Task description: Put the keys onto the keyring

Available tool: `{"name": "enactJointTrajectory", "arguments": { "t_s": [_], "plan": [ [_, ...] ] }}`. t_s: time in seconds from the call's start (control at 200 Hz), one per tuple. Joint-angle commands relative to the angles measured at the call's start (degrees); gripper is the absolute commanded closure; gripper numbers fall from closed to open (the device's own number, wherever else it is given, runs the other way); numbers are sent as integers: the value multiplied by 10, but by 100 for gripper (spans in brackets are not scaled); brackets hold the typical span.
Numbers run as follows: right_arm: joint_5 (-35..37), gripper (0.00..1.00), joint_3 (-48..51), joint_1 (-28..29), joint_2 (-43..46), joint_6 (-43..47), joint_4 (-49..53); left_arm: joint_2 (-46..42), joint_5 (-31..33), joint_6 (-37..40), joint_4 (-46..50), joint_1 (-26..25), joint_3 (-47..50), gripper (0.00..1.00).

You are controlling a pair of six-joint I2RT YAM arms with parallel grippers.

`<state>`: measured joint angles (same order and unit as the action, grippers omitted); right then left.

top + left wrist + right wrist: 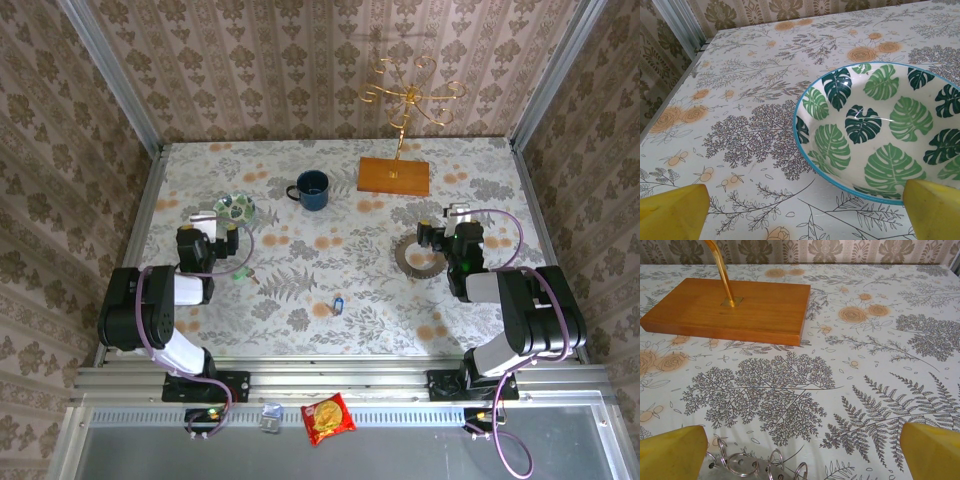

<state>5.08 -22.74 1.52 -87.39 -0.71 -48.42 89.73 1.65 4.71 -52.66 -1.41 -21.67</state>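
Left gripper (214,228): released, jaws spread wide with nothing between them; yellow fingertips (672,212) at the low corners of the left wrist view.
Leaf-patterned dish (880,130): on the table just ahead of the left gripper, toward its right finger; blue rim.
Green key (240,273): on the table just beside the left wrist, on its right side.
Right gripper (445,228): released, spread wide, empty.
Keyring (415,260): flat on the table, its far edge under the right gripper; coiled edge low between the fingers.
Wooden stand base (730,310): ahead of the right gripper, apart.
Blue key (338,304): between the arms, well apart from the keyring.
Blue mug (312,190): between dish and stand base.
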Motion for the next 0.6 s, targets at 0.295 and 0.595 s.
{"name": "enactJointTrajectory", "arguments": {
  "t_s": [0.295, 0.595],
  "plan": [
    [-7, 0, -8, -3, -2, -11, 1, -5, -10, -10, 3, 4, -9, 0],
    [-7, 0, -7, -3, 0, -11, -1, -5, -15, -8, -1, 4, -7, 0]
  ]
}}
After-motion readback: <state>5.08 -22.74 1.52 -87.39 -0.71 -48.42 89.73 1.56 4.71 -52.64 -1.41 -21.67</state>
